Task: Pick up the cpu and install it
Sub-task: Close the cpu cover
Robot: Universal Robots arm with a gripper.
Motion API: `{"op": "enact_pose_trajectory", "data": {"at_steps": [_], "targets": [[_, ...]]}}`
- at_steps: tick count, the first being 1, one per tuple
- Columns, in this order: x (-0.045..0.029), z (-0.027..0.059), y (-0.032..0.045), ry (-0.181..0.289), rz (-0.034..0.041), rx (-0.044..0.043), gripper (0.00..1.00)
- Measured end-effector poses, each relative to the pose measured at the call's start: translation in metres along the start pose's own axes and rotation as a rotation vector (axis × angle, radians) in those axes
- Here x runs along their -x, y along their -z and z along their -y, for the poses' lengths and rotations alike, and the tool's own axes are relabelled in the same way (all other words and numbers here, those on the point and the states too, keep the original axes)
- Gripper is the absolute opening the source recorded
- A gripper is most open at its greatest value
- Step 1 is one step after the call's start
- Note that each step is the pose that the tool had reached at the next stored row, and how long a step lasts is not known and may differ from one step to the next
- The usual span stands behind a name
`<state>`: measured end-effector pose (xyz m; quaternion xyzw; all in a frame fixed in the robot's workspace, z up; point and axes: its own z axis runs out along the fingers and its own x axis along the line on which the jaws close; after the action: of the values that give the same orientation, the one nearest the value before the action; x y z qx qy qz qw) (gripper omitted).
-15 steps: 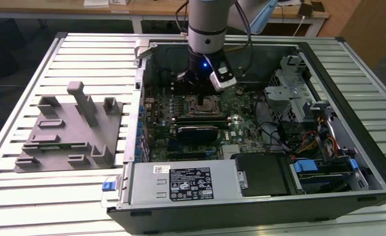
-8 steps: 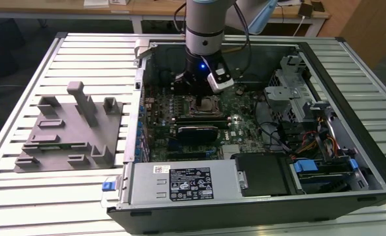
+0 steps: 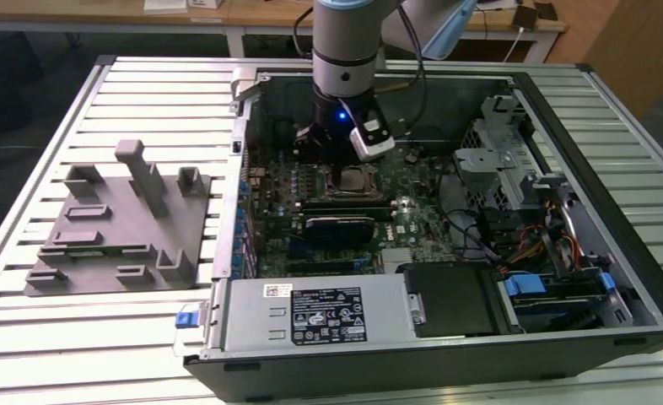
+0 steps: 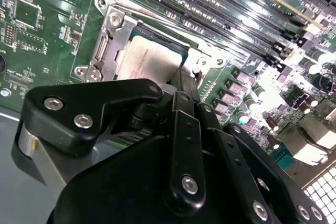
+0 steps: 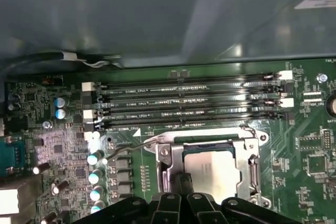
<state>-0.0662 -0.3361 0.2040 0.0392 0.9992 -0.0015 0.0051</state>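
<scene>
Silvery-white metal top up, the cpu (image 5: 212, 169) lies flat in its socket on the green mobo (image 5: 63, 140), w/ the steel socket frame (image 5: 164, 167) around its edges and the row of RAM slots (image 5: 189, 98) just beside it; the second wrist view shows the same, chip (image 4: 149, 61) level inside the frame. So the pick-up and the seating look done, judging by how it sits: square to the frame, no corner riding up that I can see. What's left is prob. the clamping; can't tell whether the frame is latched, and a thin wire lever (image 5: 126, 149) juts out beside the socket. The gripper (image 5: 181, 179) hangs right over the socket's edge, tips at the chip's rim; touching or just above, can't say. Its fingers (image 4: 181, 98) look pressed together w/ nothing pinched btwn them. In the exterior view the arm reaches straight down into the open PC case (image 3: 635, 278), gripper (image 3: 337, 156) just above the cpu (image 3: 360, 179). The grey moulded tray (image 3: 118, 228) sits on the slatted table (image 3: 39, 152), well apart, toward the exterior view's left. The chip's top is pale, matte, unmarked as far as shows; faint print, too small to read.
</scene>
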Motion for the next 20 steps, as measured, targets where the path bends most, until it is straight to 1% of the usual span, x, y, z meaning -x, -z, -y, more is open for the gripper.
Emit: {"op": "enact_pose_trajectory", "data": {"at_steps": [3,4,9,20], "targets": [[-0.0011,0.0001,-0.0013,0.002,-0.0005,0.0081,0.11],[-0.0015,0.0001,-0.0016,0.002,-0.0006,0.0094,0.11],[-0.0035,0.0003,-0.0025,0.003,-0.0008,0.0096,0.11],[-0.0039,0.0003,-0.0047,0.003,-0.0009,0.0101,0.11]]}}
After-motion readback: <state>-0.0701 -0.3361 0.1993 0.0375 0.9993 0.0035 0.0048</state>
